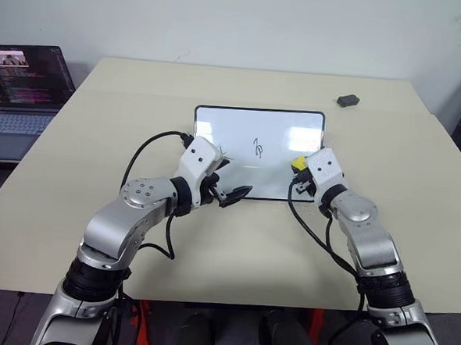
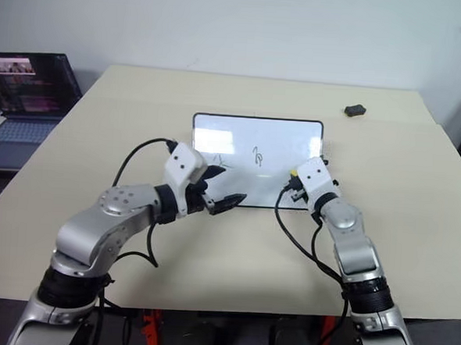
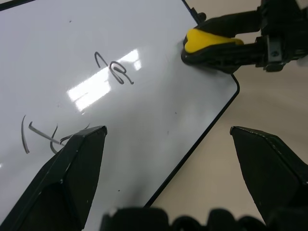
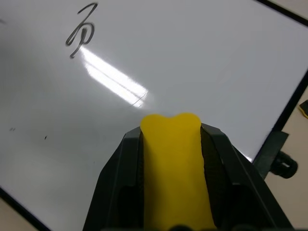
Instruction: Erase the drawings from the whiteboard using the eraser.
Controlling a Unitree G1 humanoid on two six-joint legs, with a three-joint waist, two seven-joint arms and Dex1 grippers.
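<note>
My right claw [image 4: 171, 144] is clamped tight on the eraser [image 4: 174, 168], its two black fingers [image 4: 115, 183] pressed against the yellow block's sides. In the head view the eraser [image 1: 298, 162] sits over the whiteboard [image 1: 257, 152] close to the board's right edge, at its near right part. From the left wrist camera the eraser's black underside looks to be down against the white surface, though I cannot tell for sure that it touches.

My left claw [image 3: 168, 139] is spread wide and holds nothing. One finger [image 3: 72, 168] hangs over the board's glossy face, the other over the bare worktop [image 1: 210, 242] just past the board's black frame. In the head view this claw [image 1: 233, 193] is at the board's near left edge.

The whiteboard lies flat in the middle of the beige worktop. One of the drawings [image 1: 258, 147] sits near the board's centre, a looping scribble, well apart from the eraser. More thin strokes [image 3: 41, 137] lie just beside my left finger, near the board's left part.

A small dark grey lump [image 1: 347, 101] rests on the worktop's far right. An open laptop [image 1: 20, 97] stands off the worktop's left side.
</note>
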